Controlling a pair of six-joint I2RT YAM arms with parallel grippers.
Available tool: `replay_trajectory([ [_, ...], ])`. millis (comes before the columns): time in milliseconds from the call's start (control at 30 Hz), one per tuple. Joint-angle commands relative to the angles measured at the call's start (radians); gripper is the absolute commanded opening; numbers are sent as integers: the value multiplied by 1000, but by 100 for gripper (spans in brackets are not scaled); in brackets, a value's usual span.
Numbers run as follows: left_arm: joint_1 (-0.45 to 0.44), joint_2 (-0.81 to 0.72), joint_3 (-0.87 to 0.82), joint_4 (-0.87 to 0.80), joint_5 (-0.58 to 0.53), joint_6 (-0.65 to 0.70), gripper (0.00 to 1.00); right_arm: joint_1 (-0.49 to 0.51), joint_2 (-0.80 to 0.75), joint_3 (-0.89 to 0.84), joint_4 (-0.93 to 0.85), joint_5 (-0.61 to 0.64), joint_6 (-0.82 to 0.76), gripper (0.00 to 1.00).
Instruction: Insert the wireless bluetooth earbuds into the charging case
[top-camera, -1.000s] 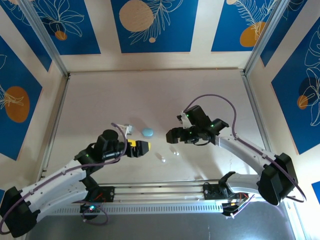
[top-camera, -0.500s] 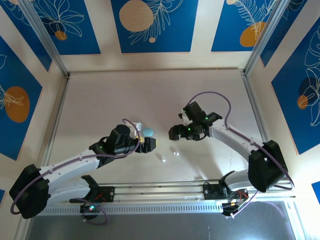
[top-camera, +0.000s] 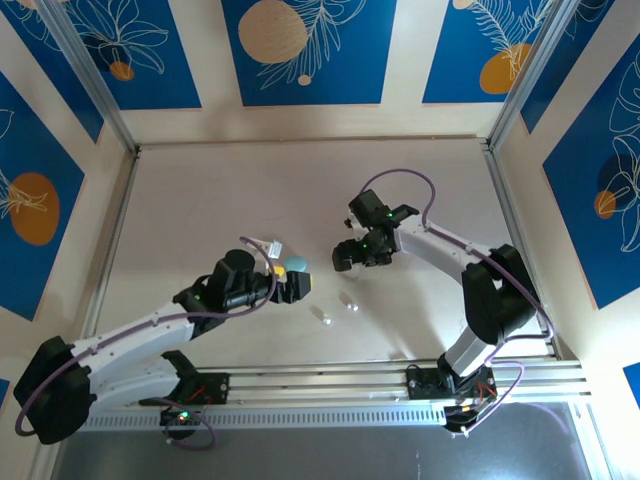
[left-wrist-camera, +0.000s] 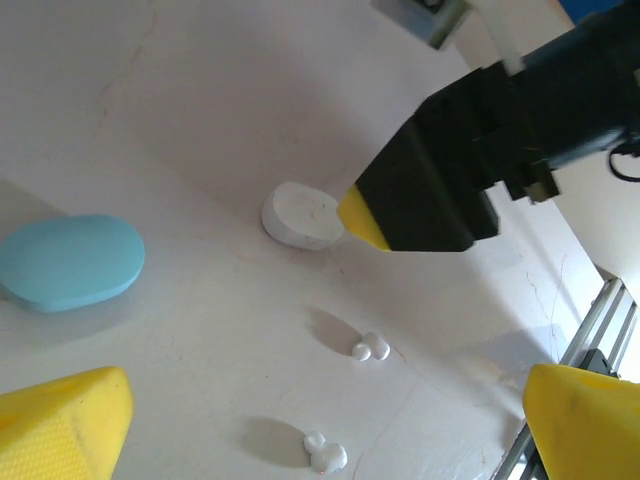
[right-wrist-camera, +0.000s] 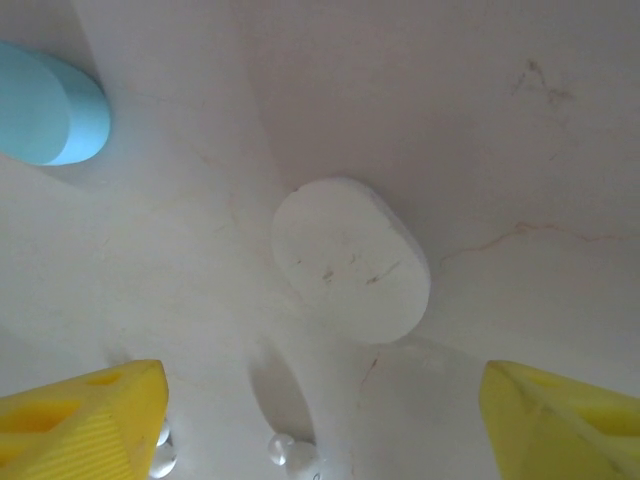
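Two white earbuds lie on the table, one (top-camera: 350, 303) (left-wrist-camera: 370, 348) nearer the white charging case (left-wrist-camera: 300, 215) (right-wrist-camera: 350, 258), the other (top-camera: 326, 318) (left-wrist-camera: 325, 455) nearer the arm bases. A closed pale blue case (top-camera: 296, 266) (left-wrist-camera: 70, 262) (right-wrist-camera: 50, 105) lies left of the white one. My left gripper (top-camera: 301, 286) (left-wrist-camera: 320, 430) hovers open just beside the blue case, with the earbuds ahead between its yellow fingertips (left-wrist-camera: 60, 425). Above the closed white case my right gripper (top-camera: 346, 258) (right-wrist-camera: 325, 425) stands open and holds nothing.
The pale tabletop (top-camera: 200, 200) is walled by metal rails (top-camera: 110, 240) at left and right and a patterned blue backdrop behind. The arms' base rail (top-camera: 320, 385) runs along the near edge. The two grippers stand close together, and a right finger (left-wrist-camera: 420, 195) crosses the left wrist view.
My left gripper has pushed forward and right to the blue case. My right gripper has lowered over the white case, its elbow swinging inward. Cases and earbuds have not moved.
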Motion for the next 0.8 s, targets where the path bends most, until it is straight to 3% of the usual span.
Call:
replay_trajectory([
  [0,-6,-39,-26,-41,-41,42,100,3,42,51,-47,30,-54,82],
  [767,-4,-13,-43,-2,-1,51,100,41,251,190,-83,2,-21,83],
])
